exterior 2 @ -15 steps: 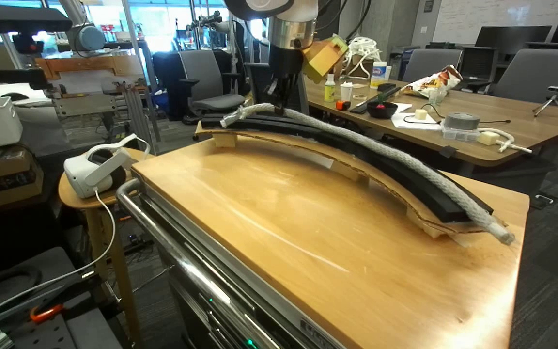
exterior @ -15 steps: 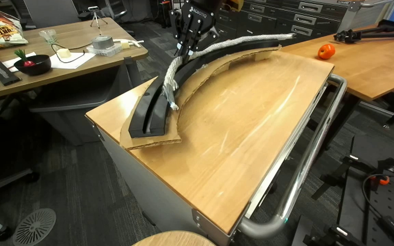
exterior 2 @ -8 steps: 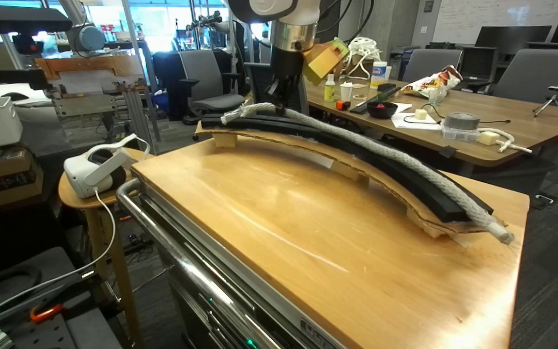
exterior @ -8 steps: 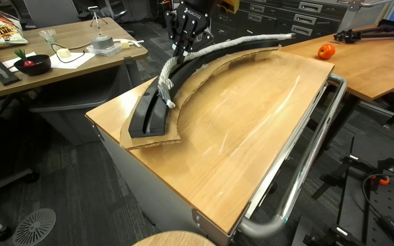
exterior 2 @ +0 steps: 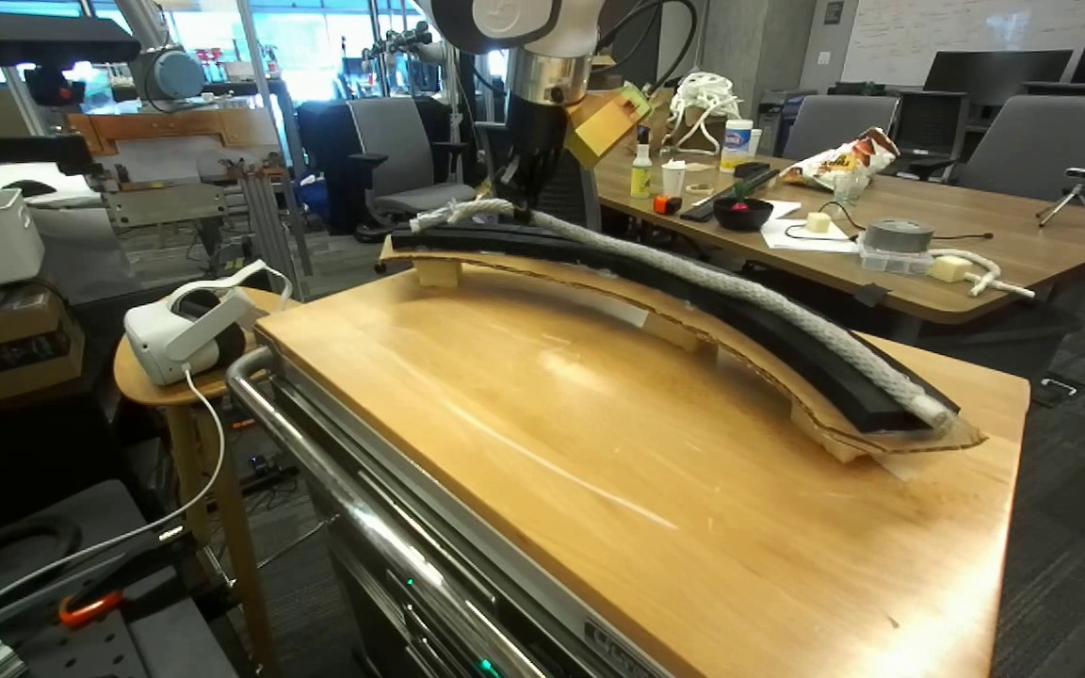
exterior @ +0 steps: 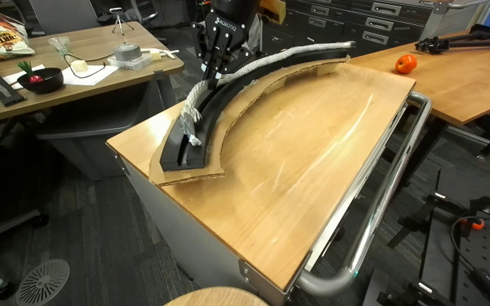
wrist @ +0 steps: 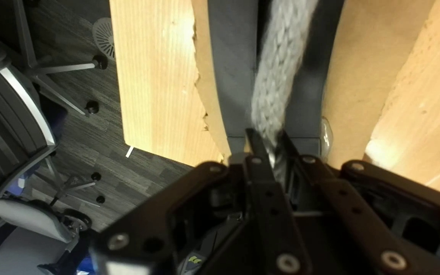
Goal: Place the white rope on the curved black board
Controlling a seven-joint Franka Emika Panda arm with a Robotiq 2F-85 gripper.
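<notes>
Near one end, the rope [wrist: 277,72] was pinched by the jaws, presumably for laying along the board [exterior: 223,97].

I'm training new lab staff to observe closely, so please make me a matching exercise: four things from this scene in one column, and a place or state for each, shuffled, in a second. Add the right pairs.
Column one:
1. thick white braided rope
2. long curved black grooved board
3. white plastic VR headset
4. round black bowl

Column two:
A. on a round wooden stool
B. with a round red radish in it
C. gripped in the black metal pincer
D. on a brown corrugated cardboard strip

Right pairs: 1-C; 2-D; 3-A; 4-B.
</notes>
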